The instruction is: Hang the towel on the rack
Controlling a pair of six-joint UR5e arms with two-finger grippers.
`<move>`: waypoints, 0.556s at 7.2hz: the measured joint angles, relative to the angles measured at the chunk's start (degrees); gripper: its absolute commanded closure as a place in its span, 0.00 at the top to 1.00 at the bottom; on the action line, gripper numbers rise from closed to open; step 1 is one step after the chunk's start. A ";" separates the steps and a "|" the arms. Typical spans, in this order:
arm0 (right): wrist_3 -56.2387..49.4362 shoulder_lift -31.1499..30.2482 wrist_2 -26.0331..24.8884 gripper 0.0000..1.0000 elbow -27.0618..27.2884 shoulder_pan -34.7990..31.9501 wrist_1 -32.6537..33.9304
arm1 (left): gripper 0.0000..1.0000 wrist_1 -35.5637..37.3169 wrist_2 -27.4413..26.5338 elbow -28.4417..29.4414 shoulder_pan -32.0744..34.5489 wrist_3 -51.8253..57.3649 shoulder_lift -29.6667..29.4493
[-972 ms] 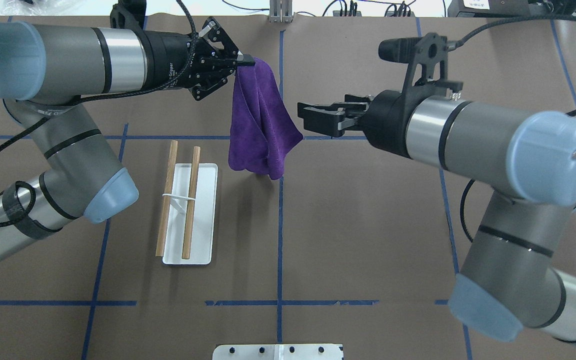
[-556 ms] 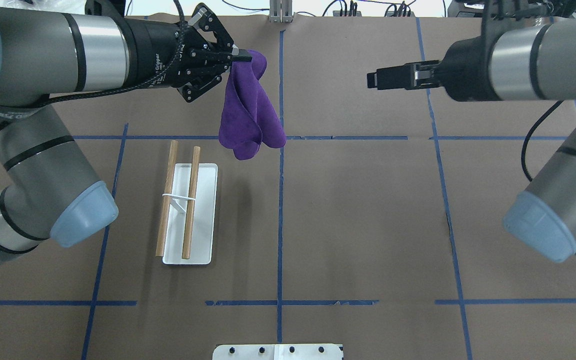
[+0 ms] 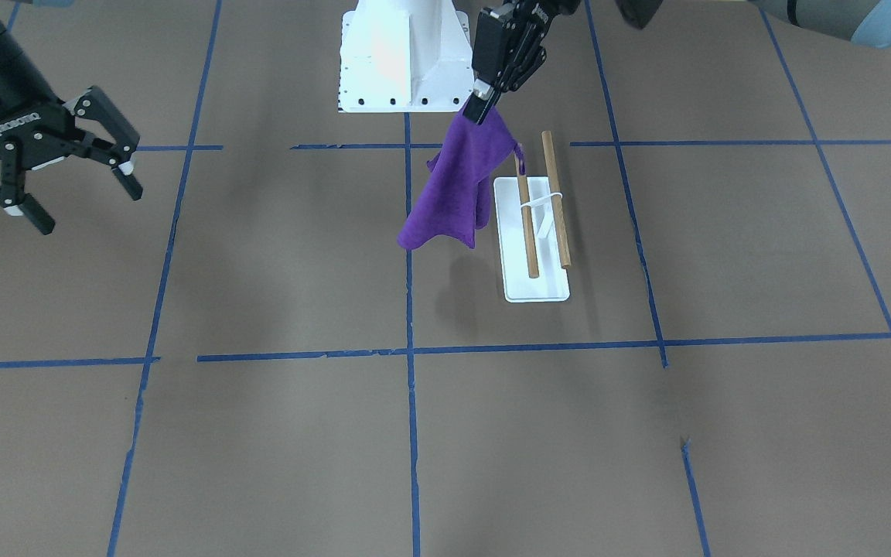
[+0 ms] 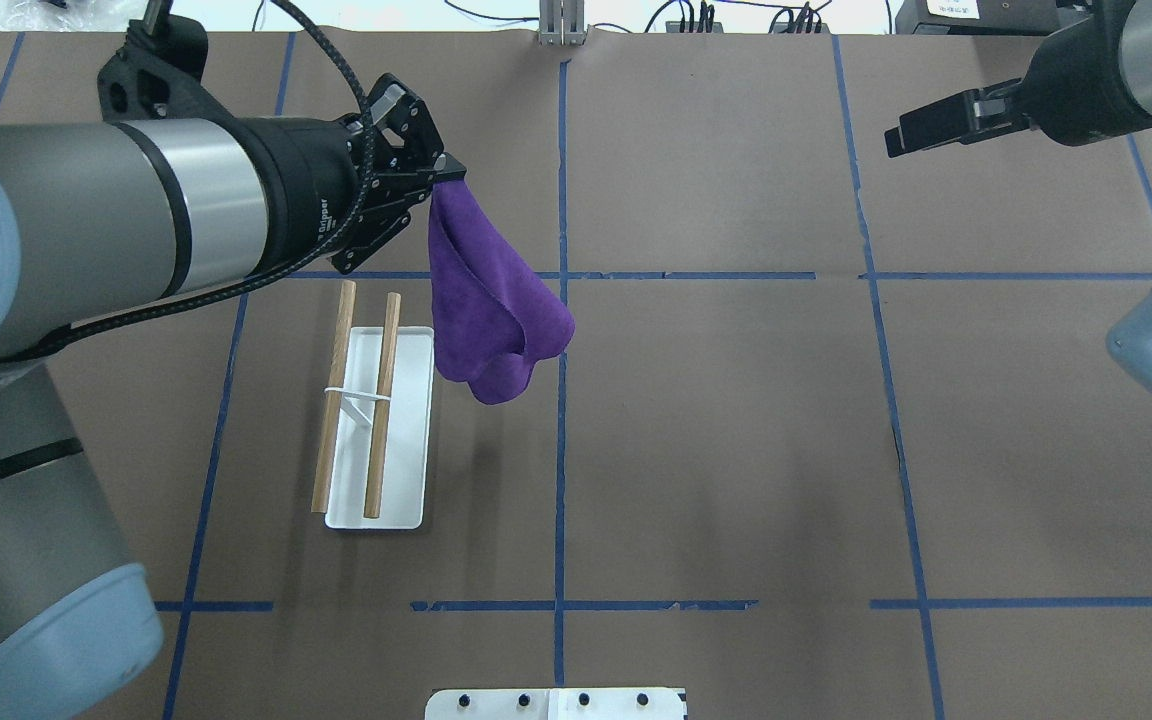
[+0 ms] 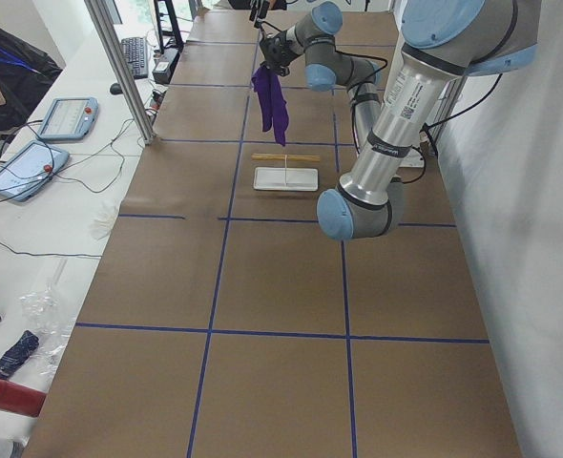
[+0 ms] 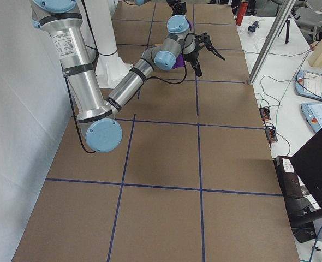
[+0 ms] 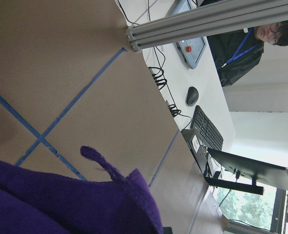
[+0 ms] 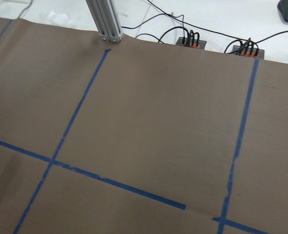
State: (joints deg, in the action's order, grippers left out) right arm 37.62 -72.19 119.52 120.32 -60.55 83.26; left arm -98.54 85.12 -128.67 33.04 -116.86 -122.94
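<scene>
One towel (image 4: pixel 491 300) is seen, pinched at an upper corner by the closed fingers of the left gripper (image 4: pixel 448 178) in the upper left of the overhead view. From there it hangs in folds, its long axis running down and to the right toward the centre of that frame. In the front-facing view the same axis runs from the top centre down and to the left, and a shadow (image 3: pixel 453 290) is cast on the worktop (image 4: pixel 736 450) apart from the cloth's lower edge. One rack (image 4: pixel 406 485) stands just left of the towel in the overhead view. Its white base is laid lengthwise from top to bottom of the frame, and its two wooden rods (image 4: pixel 383 400) are aligned the same way, side by side. A small loop (image 3: pixel 520 158) at the towel's held corner is shown only in the front-facing and left wrist views. In the former it is seen against the upper end of the left rod, but contact cannot be judged. The right gripper (image 3: pixel 86 205) is shown side-on at the upper right of the overhead view, well apart from the towel. The front-facing view, at its upper left, reveals its fingers spread wide and empty. Mostly worktop and blue tape lines (image 8: pixel 71 126) are shown by the right wrist view. A seated person (image 7: pixel 251 48) is caught in the upper right of the left wrist view.
</scene>
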 measured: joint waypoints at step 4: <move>-9.93 -1.25 0.36 1.00 -0.92 -2.50 9.52 | 0.00 14.87 -13.17 -4.14 -9.52 3.91 6.72</move>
State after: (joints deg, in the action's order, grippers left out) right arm 27.70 -73.44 119.88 119.40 -63.05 92.78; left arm -83.67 71.94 -132.81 23.51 -112.95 -116.21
